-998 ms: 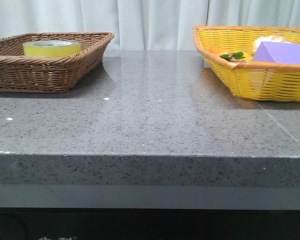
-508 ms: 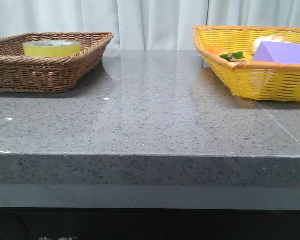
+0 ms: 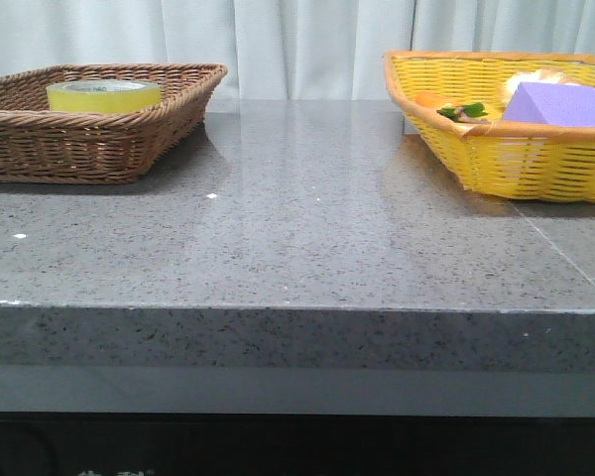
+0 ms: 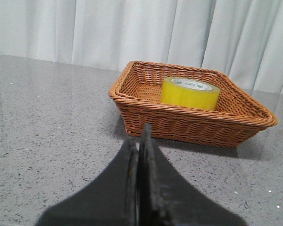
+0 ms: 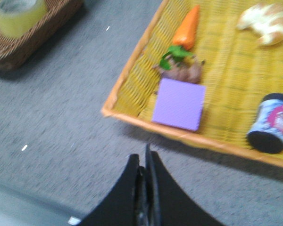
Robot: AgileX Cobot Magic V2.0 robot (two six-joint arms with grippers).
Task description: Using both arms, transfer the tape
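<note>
The tape (image 3: pixel 104 95) lies in the brown basket (image 3: pixel 129 134). Both the left gripper (image 4: pixel 139 141) and the right gripper (image 5: pixel 144 162) are closed and hold nothing.

On the grey speckled stone surface (image 3: pixel 307 238), the brown woven wicker basket (image 3: pixel 89 139) stands at the far left and the yellow woven plastic basket (image 3: pixel 516 149) at the far right, well apart. The wide roll of translucent yellow packing tape (image 3: pixel 104 95) lies flat inside the brown basket. In the yellow basket lie a purple square block (image 5: pixel 179 103) near the front rim, an orange carrot with green leaves (image 5: pixel 186 28) behind it, a pale bread-like piece (image 5: pixel 264 23) and a small dark-ended can (image 5: pixel 271 123) on its side.
</note>
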